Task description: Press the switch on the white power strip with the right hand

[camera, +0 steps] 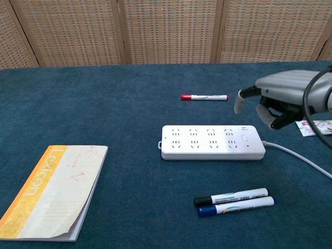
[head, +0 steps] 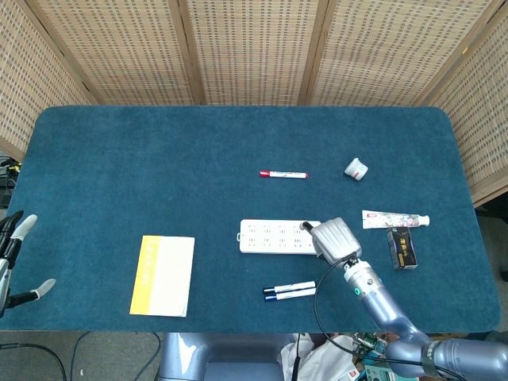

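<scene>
The white power strip [head: 274, 236] [camera: 207, 141] lies flat in the middle of the blue table, its switch [camera: 245, 139] uncovered at the right end. My right hand [head: 333, 238] [camera: 282, 96] hovers above and just right of that end, not touching it. One finger [camera: 239, 101] sticks out to the left and the others are curled under the palm, holding nothing. At the table's left edge, my left hand [head: 12, 254] has its fingers spread and empty.
A red marker [head: 283, 174] [camera: 204, 97] lies behind the strip; black and blue markers [head: 290, 290] [camera: 233, 201] lie in front. A yellow-and-white notebook [head: 163, 275] [camera: 49, 192] lies left. A small jar [head: 356, 168], tube [head: 395, 218] and black box [head: 402, 247] lie right. The strip's cable [camera: 295, 155] runs right.
</scene>
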`<action>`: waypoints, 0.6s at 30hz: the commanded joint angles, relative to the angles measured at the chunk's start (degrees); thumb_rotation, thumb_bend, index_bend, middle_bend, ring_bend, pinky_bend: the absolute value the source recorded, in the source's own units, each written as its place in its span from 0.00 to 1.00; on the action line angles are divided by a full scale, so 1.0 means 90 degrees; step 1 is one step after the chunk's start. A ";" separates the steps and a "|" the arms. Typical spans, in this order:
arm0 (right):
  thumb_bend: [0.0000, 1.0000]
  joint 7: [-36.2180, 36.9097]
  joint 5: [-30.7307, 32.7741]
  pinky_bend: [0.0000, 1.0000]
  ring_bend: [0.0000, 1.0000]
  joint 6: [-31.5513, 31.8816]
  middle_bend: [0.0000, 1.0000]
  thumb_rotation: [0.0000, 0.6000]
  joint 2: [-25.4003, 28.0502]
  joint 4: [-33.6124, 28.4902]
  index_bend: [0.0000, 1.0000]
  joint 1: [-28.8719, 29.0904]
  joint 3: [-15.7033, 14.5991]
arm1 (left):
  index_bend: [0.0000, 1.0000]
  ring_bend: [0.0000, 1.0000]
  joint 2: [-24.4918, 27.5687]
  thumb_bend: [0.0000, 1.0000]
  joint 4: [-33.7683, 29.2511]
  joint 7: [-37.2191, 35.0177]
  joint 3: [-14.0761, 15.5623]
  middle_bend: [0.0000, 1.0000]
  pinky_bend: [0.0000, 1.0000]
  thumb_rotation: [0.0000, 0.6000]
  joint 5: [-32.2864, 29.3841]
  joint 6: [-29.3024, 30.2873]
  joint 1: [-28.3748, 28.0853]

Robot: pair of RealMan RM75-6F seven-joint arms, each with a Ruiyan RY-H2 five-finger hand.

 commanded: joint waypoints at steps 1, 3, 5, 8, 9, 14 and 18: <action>0.80 0.0763 -0.1043 1.00 0.86 0.0743 0.83 1.00 0.0463 -0.0386 0.28 -0.0453 0.0017 | 0.00 0.00 0.0010 0.02 0.0022 -0.0044 0.0004 0.00 0.00 1.00 0.0019 0.0028 0.0014; 0.71 0.1321 -0.1794 0.94 0.84 0.1345 0.78 1.00 0.0622 -0.0368 0.28 -0.0816 -0.0108 | 0.00 0.00 0.0019 0.02 0.0043 -0.0086 0.0017 0.00 0.00 1.00 0.0047 0.0043 0.0025; 0.40 0.1783 -0.2418 0.75 0.67 0.1898 0.59 1.00 0.0729 -0.0211 0.24 -0.1168 -0.0297 | 0.00 0.00 0.0028 0.02 0.0061 -0.0119 0.0036 0.00 0.00 1.00 0.0092 0.0063 0.0038; 0.01 0.2052 -0.2887 0.31 0.14 0.2396 0.14 1.00 0.0937 -0.0010 0.07 -0.1592 -0.0585 | 0.00 0.00 0.0029 0.02 0.0083 -0.0145 0.0059 0.00 0.00 1.00 0.0145 0.0091 0.0057; 0.00 0.2111 -0.3047 0.18 0.04 0.2630 0.05 1.00 0.1013 0.0077 0.02 -0.1788 -0.0686 | 0.00 0.00 0.0031 0.02 0.0091 -0.0158 0.0071 0.00 0.00 1.00 0.0165 0.0097 0.0064; 0.00 0.2446 -0.3528 0.01 0.00 0.3629 0.00 1.00 0.1023 0.0554 0.00 -0.2614 -0.0973 | 0.00 0.00 0.0043 0.02 0.0111 -0.0185 0.0092 0.00 0.00 1.00 0.0173 0.0035 0.0045; 0.00 0.2550 -0.3598 0.00 0.00 0.3971 0.00 1.00 0.0887 0.0819 0.00 -0.2957 -0.0969 | 0.00 0.00 0.0032 0.02 0.0115 -0.0163 0.0096 0.00 0.00 1.00 0.0179 -0.0008 0.0021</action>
